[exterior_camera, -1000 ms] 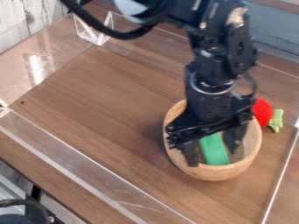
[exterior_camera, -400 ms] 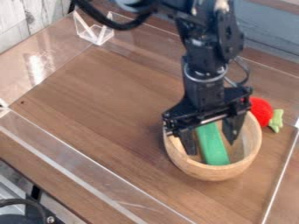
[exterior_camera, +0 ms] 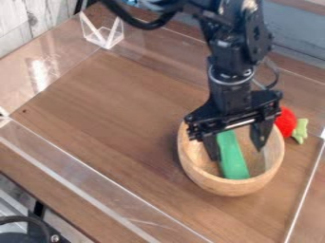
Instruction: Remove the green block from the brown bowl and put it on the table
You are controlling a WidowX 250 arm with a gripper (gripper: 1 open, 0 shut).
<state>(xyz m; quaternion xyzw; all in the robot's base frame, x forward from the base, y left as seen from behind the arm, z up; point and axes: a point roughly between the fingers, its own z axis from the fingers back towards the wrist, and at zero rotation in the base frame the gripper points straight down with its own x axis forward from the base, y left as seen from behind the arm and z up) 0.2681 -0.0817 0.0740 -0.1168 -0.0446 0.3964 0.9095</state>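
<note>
Tool [exterior_camera: 237,140], fingers parted over the green block [exterior_camera: 231,157]; this appears light, stiff and smooth, best gripped mid-length across its narrow sides.

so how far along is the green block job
Reached so far: the gripper is over the brown bowl, open, with its fingers around the upper end of the green block. Nothing looks gripped; the block leans inside the bowl. Left to do: close on it, lift it clear of the rim and set it on the table.
</note>
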